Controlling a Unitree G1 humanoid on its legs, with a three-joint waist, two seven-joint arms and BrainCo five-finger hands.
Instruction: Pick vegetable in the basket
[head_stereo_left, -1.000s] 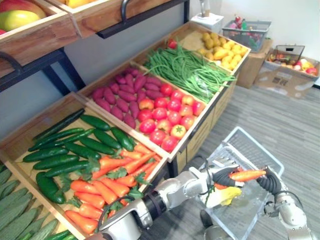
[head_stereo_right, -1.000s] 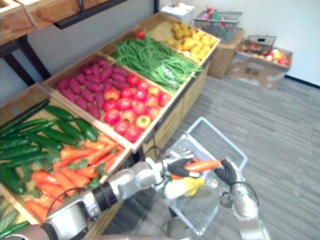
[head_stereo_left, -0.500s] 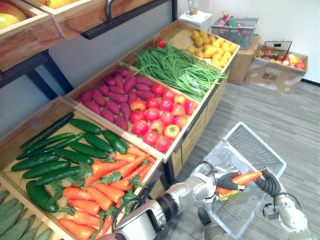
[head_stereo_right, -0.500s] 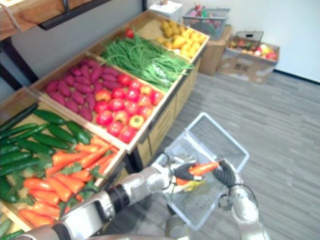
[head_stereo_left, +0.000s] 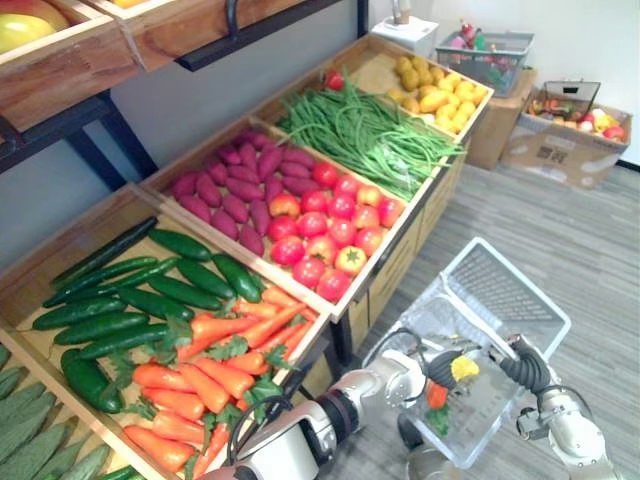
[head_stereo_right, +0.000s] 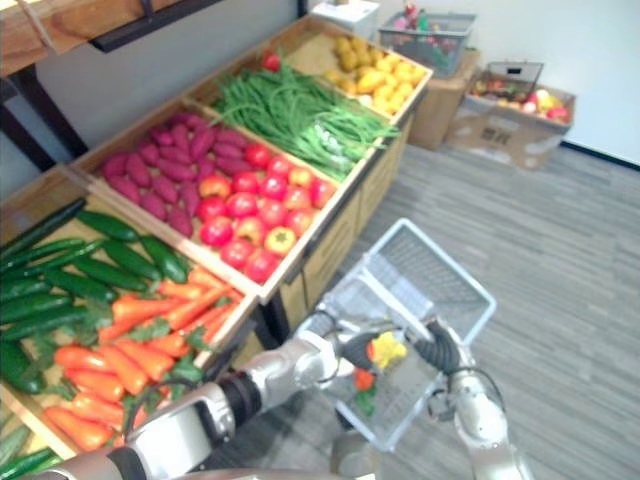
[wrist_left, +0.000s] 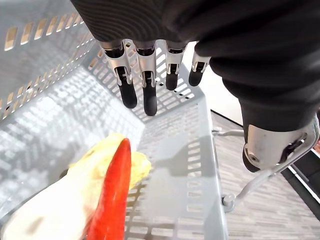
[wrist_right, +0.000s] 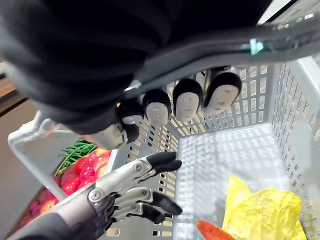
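A grey plastic basket (head_stereo_left: 505, 290) hangs in front of the vegetable stand. My right hand (head_stereo_left: 523, 368) is shut on the basket handle (wrist_right: 200, 47), its fingers (wrist_right: 186, 104) curled round the bar. An orange carrot (head_stereo_left: 437, 396) lies inside the basket, resting on a yellow leafy vegetable (head_stereo_left: 465, 367). My left hand (head_stereo_left: 428, 370) hovers just inside the basket's rim, open and empty. In the left wrist view its fingers (wrist_left: 146, 92) are straight above the carrot (wrist_left: 112, 195) and apart from it.
Left of the basket stands a wooden stand with crates of carrots (head_stereo_left: 200, 375), cucumbers (head_stereo_left: 130, 300), tomatoes (head_stereo_left: 330, 235), purple sweet potatoes (head_stereo_left: 235, 190), green beans (head_stereo_left: 365, 135) and yellow produce (head_stereo_left: 435, 90). A cardboard box (head_stereo_left: 560, 145) and another basket (head_stereo_left: 480, 50) sit at the back right.
My left hand has opened and let go of the carrot, which dropped onto the yellow vegetable in the basket. My right hand keeps its hold on the handle.
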